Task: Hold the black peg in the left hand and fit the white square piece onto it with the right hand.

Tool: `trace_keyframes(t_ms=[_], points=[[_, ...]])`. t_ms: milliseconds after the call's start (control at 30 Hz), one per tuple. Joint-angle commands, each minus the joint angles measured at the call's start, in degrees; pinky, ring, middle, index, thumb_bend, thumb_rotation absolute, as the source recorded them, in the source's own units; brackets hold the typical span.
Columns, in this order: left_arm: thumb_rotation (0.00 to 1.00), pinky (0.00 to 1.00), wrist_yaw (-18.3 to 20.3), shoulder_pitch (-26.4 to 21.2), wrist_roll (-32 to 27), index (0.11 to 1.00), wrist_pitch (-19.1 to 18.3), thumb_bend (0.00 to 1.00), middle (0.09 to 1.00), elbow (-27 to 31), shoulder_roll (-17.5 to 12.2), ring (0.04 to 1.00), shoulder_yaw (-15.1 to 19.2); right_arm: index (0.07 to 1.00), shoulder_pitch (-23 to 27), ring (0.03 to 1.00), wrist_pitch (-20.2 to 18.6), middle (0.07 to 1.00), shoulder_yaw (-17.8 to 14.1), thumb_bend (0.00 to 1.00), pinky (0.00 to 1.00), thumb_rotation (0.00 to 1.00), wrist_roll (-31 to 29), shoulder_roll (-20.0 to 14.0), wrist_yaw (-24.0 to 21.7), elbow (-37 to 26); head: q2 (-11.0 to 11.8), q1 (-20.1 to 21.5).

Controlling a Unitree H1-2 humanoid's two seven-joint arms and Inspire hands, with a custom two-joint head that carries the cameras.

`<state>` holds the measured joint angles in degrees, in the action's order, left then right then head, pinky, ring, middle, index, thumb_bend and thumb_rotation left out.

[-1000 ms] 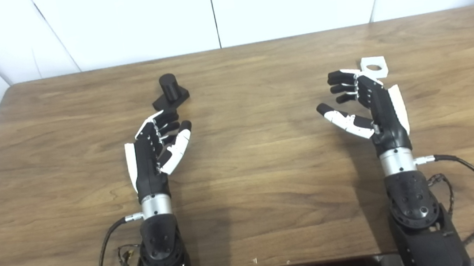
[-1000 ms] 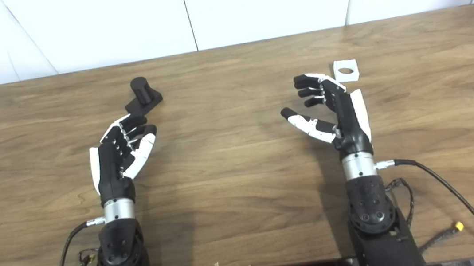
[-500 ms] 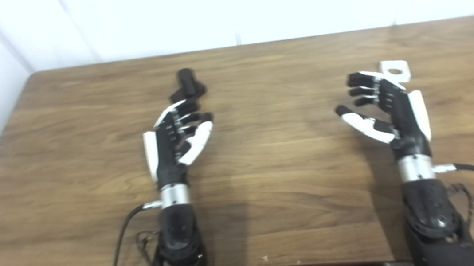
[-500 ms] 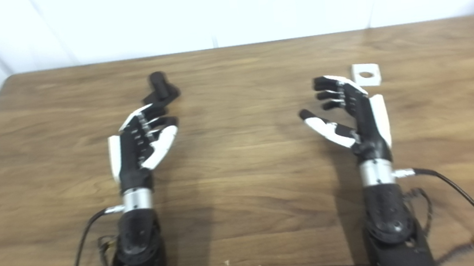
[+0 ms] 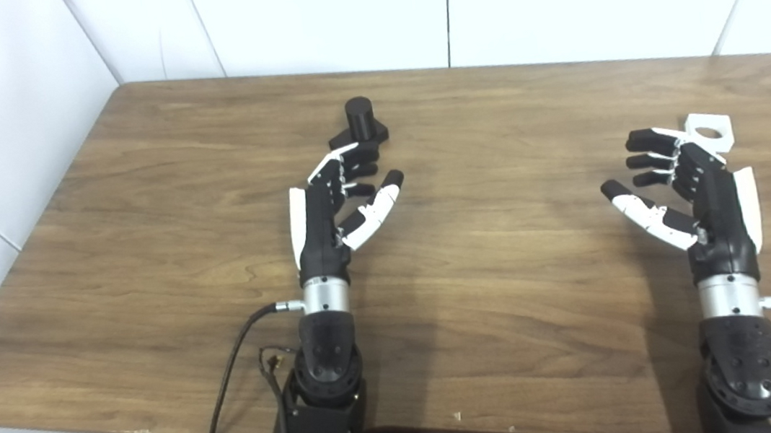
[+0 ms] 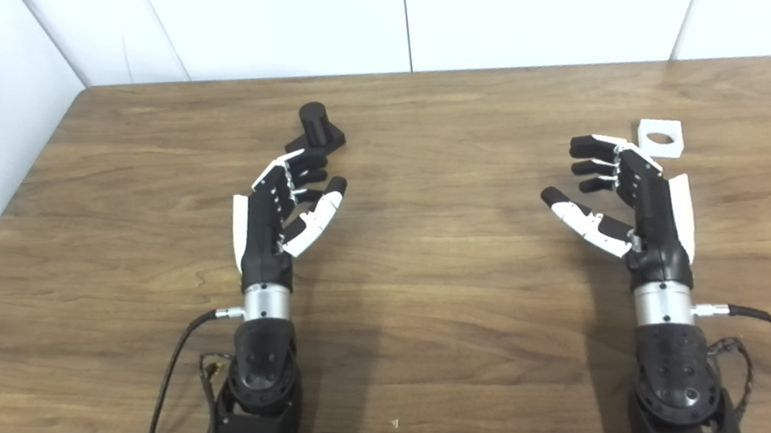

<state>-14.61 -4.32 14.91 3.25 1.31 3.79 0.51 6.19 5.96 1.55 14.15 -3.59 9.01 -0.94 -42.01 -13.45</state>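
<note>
Nothing done yet on our side. Left robot hand (image 5: 337, 204) is empty, fingers spread, just short of the black peg (image 5: 359, 122), which stands upright on its base toward the counter's far edge. Right robot hand (image 5: 688, 193) is also spread and empty, beside the white square piece (image 5: 708, 132) lying flat near the right edge. Both grasps and the fit remain. Wood-grain counter (image 5: 493, 269), white panel walls (image 5: 319, 13) behind and left.

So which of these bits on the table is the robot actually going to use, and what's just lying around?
For the job:
black peg
white square piece
left hand, open
right hand, open

Just there:
wooden table
loose cables near the front edge
</note>
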Motion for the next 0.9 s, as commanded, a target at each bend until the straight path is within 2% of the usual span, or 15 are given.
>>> trace_keyframes(t_ms=[0,67,167,267,367,467,533,633,867], points=[[0.21,0.6,-1.13,-3.49,2.36,0.663,0.83,0.64,0.752,1.35,-1.19,0.73,0.39,0.665,1.37,0.636,1.97,0.681,-0.44,0.57,0.55,0.16,0.73,-1.05,0.08,0.7,0.01,0.02],[0.2,0.62,-1.25,-4.55,3.43,0.662,0.46,0.67,0.766,1.01,-2.28,0.746,0.78,0.665,1.45,0.635,2.09,0.681,-0.42,0.56,0.55,0.16,0.66,-1.05,0.1,0.83,0.04,0.07],[0.27,0.76,-1.36,-6.14,7.15,0.693,-2.52,0.71,0.83,0.85,-4.38,0.83,0.94,0.667,1.5,0.626,1.84,0.681,-0.43,0.57,0.54,0.18,0.7,-1.18,0.01,0.67,0.09,0.24],[0.3,0.85,-0.98,-7.6,9.69,0.732,-5.31,0.73,0.873,0.9,-6.19,0.889,0.88,0.667,1.53,0.62,1.78,0.681,-0.56,0.56,0.53,0.18,0.38,-1.26,-0.11,0.45,0.12,0.17],[0.32,0.87,-0.66,-8.99,11.94,0.754,-7.29,0.74,0.896,0.58,-8.08,0.913,0.56,0.666,1.63,0.615,2.14,0.68,-0.74,0.56,0.52,0.16,-0.05,-1.41,-0.18,0.65,0.26,0.2],[0.34,0.81,-0.89,-10.37,14.58,0.753,-9.52,0.77,0.92,0.15,-9.46,0.928,0.3,0.671,1.68,0.611,1.98,0.68,-0.78,0.56,0.52,0.16,0.03,-1.48,-0.21,0.68,0.41,0.54],[0.36,0.82,-1.07,-11.19,16.75,0.757,-10.51,0.78,0.945,-0.37,-10.54,0.955,-0.31,0.67,1.69,0.606,2.07,0.677,-0.73,0.56,0.51,0.16,0.0,-1.44,-0.23,0.75,0.52,0.66],[0.38,0.87,-1.4,-12.49,18.91,0.769,-11.23,0.8,0.976,-1.76,-12.01,0.993,-0.92,0.665,1.67,0.598,2.1,0.671,-0.61,0.56,0.5,0.15,0.19,-1.25,-0.02,0.91,0.74,0.86],[0.39,0.99,-1.99,-16.33,20.73,0.779,-11.34,0.85,1.0,-7.09,-14.93,1.0,-1.46,0.668,1.68,0.589,2.44,0.669,-0.52,0.55,0.49,0.13,0.9,-1.09,0.63,1.07,0.83,1.75]])
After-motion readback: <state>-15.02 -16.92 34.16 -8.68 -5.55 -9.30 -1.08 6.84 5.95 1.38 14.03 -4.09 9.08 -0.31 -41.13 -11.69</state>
